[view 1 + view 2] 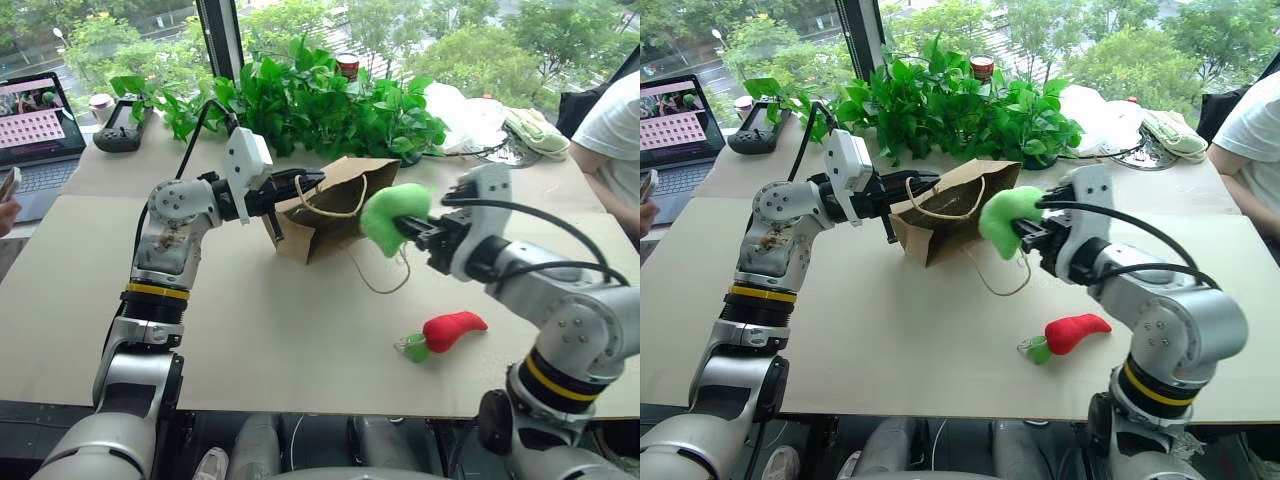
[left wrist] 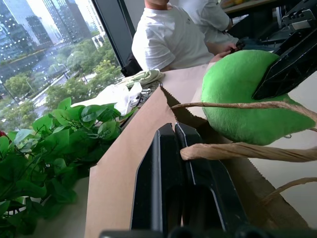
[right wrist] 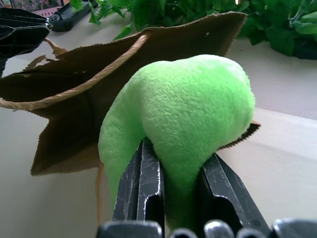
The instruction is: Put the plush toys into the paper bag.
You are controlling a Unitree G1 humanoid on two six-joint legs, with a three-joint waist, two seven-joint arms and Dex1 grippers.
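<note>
Green plush toy (image 1: 392, 214), soft and light, squashes in the right claw (image 1: 412, 232) clenched round its narrow end just before the paper bag (image 1: 325, 205), whose flimsy rim the left claw (image 1: 305, 186) pinches.

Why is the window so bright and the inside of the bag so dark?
Left wrist view: daylight washes out the sky beyond the plants. Right wrist view: the paper bag has a shaded inside, while the green plush toy is evenly lit and sharp. Left eye view: soft, faint shadows on the table.
</note>
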